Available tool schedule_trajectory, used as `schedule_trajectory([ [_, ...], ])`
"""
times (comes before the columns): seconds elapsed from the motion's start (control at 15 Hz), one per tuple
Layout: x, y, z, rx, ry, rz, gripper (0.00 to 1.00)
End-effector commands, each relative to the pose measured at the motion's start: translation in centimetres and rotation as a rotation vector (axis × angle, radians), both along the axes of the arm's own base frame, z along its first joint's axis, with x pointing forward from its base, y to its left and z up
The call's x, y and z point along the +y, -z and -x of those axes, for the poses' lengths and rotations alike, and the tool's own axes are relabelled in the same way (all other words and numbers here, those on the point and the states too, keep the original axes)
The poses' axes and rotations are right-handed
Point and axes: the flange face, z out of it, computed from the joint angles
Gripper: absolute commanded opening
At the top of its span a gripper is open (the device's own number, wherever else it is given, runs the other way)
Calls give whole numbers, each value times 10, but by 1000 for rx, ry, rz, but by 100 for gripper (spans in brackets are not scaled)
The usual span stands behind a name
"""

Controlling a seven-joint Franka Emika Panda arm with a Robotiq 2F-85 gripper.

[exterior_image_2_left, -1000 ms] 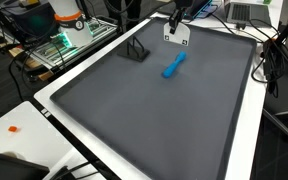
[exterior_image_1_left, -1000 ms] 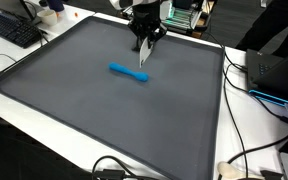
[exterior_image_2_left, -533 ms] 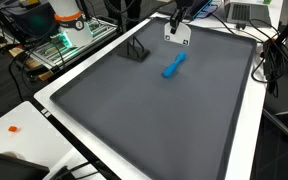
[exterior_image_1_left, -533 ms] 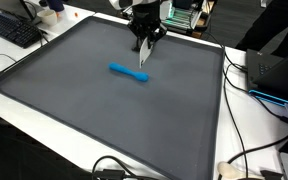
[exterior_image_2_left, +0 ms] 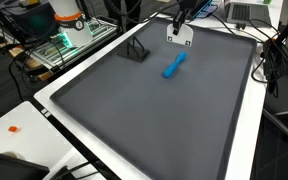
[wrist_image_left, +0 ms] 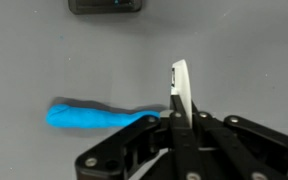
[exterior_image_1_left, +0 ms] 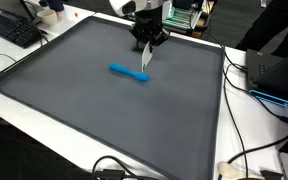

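blue stick, slim and slightly wavy, lying flat on the grey mat; gripper near one end, fingers pressed together.

2 high exteriors share mat, wrist overhead

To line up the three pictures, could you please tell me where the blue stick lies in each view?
Exterior view: blue stick just above centre of the gray mat.
Exterior view: blue stick upper right of centre, slanted.
Wrist view: blue stick lower left, lying crosswise.
Shared landmark: the gripper, jaws shut, near one end of the stick.
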Motion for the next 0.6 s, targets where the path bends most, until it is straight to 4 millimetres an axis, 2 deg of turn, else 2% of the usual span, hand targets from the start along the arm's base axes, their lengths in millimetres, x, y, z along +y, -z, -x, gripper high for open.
schedule_trajectory([
  [0.0,4,11,-8,-15,-14,25,1],
  [0.53,4,22,-21,-53,-47,61,1],
])
